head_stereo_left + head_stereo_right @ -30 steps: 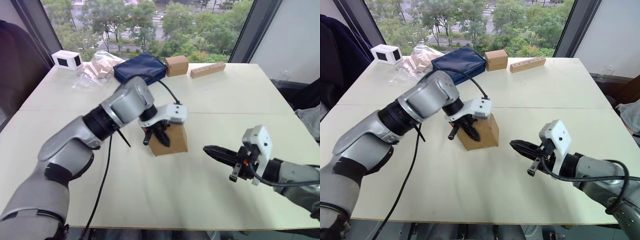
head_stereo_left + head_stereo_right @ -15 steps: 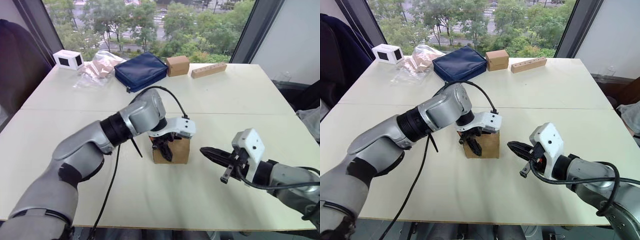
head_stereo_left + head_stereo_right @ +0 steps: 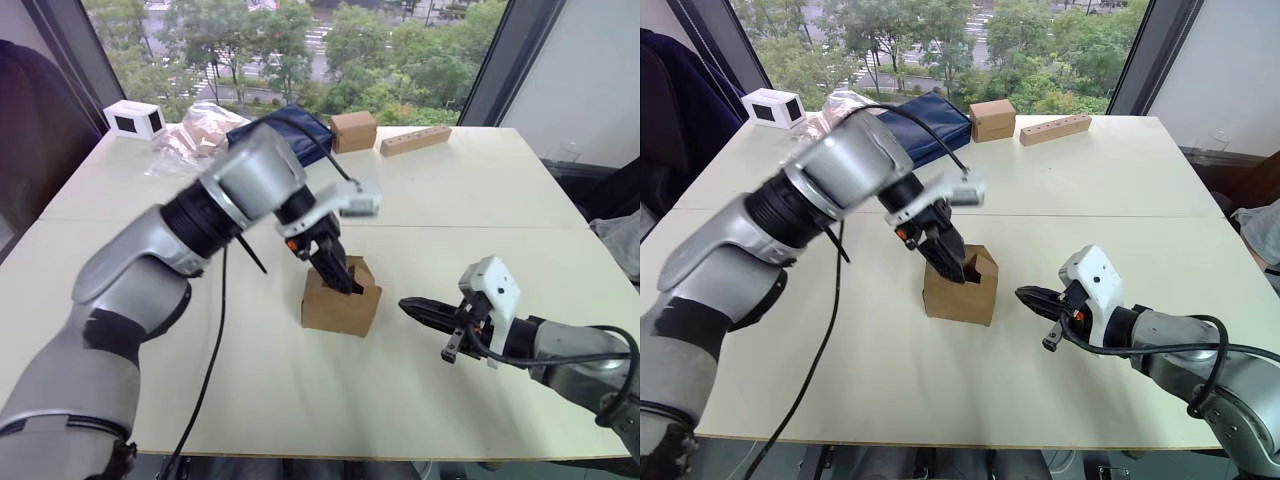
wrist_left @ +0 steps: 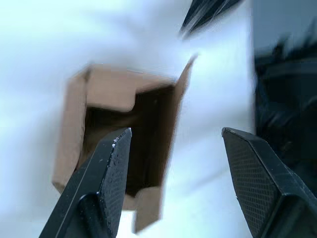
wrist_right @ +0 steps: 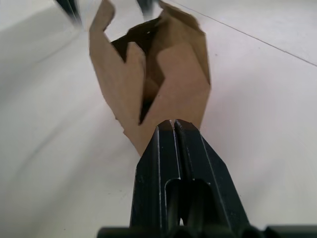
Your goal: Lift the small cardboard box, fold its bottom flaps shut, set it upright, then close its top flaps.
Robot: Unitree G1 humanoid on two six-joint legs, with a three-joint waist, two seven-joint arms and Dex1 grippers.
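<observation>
Small cardboard box [image 3: 340,300]: a plain brown box standing on the pale tabletop [image 3: 450,190], near the middle, between the two hands. Its upper end is open.

Top flaps [image 3: 983,262]: they stand up and apart, not folded down. The left wrist view looks straight into the dark inside of the box [image 4: 124,134], with flaps splayed outward at its edges.

Left hand [image 3: 338,272]: it reaches down from above at the open top of the box, its dark fingers at the rim. In the left wrist view the two black fingers [image 4: 106,188] are spread wide apart with nothing between them, and the box lies beyond them.

Right hand [image 3: 412,306]: it hovers low over the tabletop just beside the box, on the robot's right, pointing at the box's side. It is not touching the box. In the right wrist view its two fingers [image 5: 176,148] are pressed flat together and hold nothing, and the box [image 5: 153,84] sits directly ahead of them.

Far edge of the tabletop: a white box [image 3: 133,118], a crinkled clear plastic bag [image 3: 190,140], a dark blue pouch [image 3: 285,128], a smaller, squarer brown box [image 3: 353,130] and a long tan wooden block [image 3: 415,139], all well apart from the small cardboard box.
</observation>
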